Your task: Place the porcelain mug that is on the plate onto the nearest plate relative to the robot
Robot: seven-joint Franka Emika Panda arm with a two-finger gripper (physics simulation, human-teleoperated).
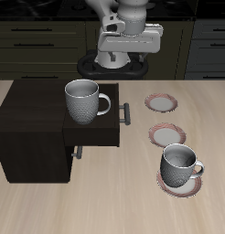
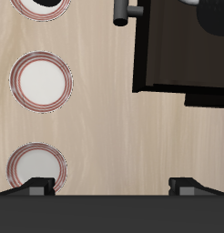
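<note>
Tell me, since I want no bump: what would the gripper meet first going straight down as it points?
Probably bare table: the gripper points down at wood between the dark cabinet and the empty plates. Depth is unclear, so this is hedged.

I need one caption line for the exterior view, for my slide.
Franka gripper hovers at the back; porcelain mug sits on the front plate, two empty plates behind.

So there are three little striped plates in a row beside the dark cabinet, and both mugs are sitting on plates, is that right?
Not quite. Only one mug sits on a plate, the one nearest the table's front edge. The other mug stands on the dark cabinet. The exterior view shows this. The three striped plates in a row beside the cabinet are right; the middle plate and the back plate carry nothing.
</note>
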